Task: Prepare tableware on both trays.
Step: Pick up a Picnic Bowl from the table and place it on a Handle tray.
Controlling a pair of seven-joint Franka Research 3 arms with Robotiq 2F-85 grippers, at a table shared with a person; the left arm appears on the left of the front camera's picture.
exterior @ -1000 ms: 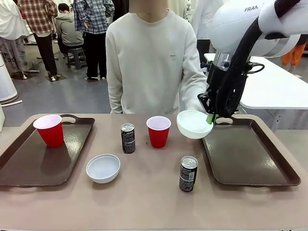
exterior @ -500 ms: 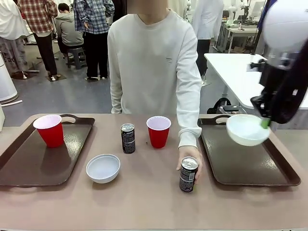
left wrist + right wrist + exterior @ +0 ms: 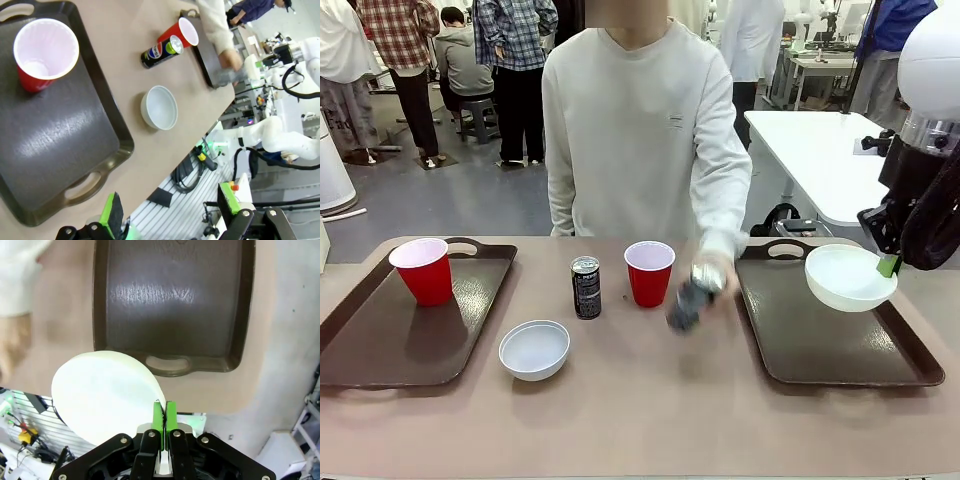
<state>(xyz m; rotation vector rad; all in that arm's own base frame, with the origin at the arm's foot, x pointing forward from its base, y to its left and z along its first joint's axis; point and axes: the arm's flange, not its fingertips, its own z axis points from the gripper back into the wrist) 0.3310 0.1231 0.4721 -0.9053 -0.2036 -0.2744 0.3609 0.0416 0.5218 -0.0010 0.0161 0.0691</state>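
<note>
The right pincer is seen closed on the rim of a white bowl, which is held tilted in the air above the far right part of the right tray. In the right wrist view the green pads are pressed together on the bowl's edge, and the tray's handle slot is seen just beyond the bowl. The left pincer is held with its jaws wide apart and nothing between them, and the near end of the left tray is seen ahead of it in the left wrist view. On the left tray a red cup is stood upright near the far end. A second white bowl is set on the bare surface just right of that tray. A black can is stood upright beyond this bowl, and a second red cup is stood near the can, to its right. Between that cup and the right tray a second can is gripped in the person's hand; both are blurred, the can appears tilted, and whether it touches the surface cannot be told
</note>
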